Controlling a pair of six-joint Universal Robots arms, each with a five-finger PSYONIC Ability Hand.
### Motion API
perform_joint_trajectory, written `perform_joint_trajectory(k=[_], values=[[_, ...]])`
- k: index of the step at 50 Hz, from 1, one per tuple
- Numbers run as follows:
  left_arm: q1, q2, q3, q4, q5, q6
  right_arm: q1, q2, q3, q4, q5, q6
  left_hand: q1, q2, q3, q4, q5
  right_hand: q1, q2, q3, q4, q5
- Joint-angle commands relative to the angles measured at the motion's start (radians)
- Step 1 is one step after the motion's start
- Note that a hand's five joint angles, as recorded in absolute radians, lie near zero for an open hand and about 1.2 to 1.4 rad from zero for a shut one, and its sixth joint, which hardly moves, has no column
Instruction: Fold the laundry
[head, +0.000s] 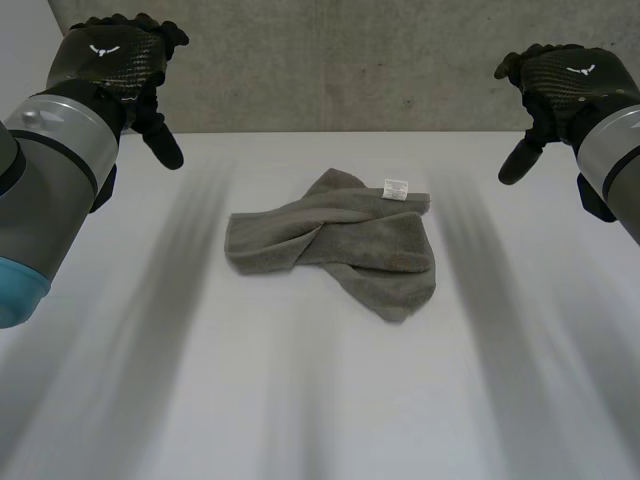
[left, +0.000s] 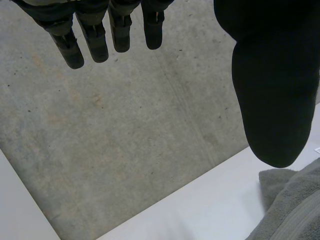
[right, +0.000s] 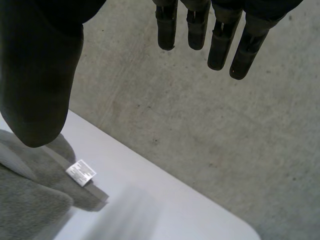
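Towel (head: 340, 243) between raised, apart hands

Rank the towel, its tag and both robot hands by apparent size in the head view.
1. Towel.
2. Left robot hand and right robot hand: they look alike, so unranked; both are nearer the camera.
3. Tag, smallest.

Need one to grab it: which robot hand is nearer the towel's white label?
Right. The right robot hand hovers off the label end of the towel; the left robot hand hangs beyond the opposite end.
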Motion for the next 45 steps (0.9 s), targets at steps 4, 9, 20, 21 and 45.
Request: perform_joint_trajectory(k=[4, 9, 20, 21, 45], values=[[0.0, -0.003, 0.003, -0.007, 0.005, 0.005, -0.004, 0.001, -0.014, 0.027, 0.001, 0.024, 0.002, 0.01, 0.009, 0.01, -0.016, -0.055, -0.074, -0.066, -0.083, -0.061], [0.001, -0.003, 0.0, -0.009, 0.006, 0.006, -0.004, 0.001, -0.006, 0.027, -0.001, 0.023, 0.002, 0.01, 0.009, 0.01, -0.016, -0.055, -0.074, -0.066, -0.083, -0.061], [0.0, -0.022, -0.023, -0.003, 0.029, 0.012, 0.017, 0.079, 0.016, 0.03, -0.157, -0.072, 0.002, 0.01, 0.009, 0.01, -0.016, -0.055, -0.074, -0.066, -0.083, -0.061], [0.0, -0.041, -0.035, -0.003, 0.04, 0.012, 0.017, 0.08, 0.016, 0.03, -0.157, -0.073, 0.002, 0.01, 0.009, 0.01, -0.016, -0.055, -0.074, -0.066, -0.083, -0.061], [-0.009, -0.498, -0.066, 0.263, 0.146, 0.017, 0.123, 0.931, -0.896, 0.243, -0.148, -0.039, 0.107, 0.115, 0.115, 0.116, 0.09, 0.023, 0.004, 0.012, -0.005, 0.016]])
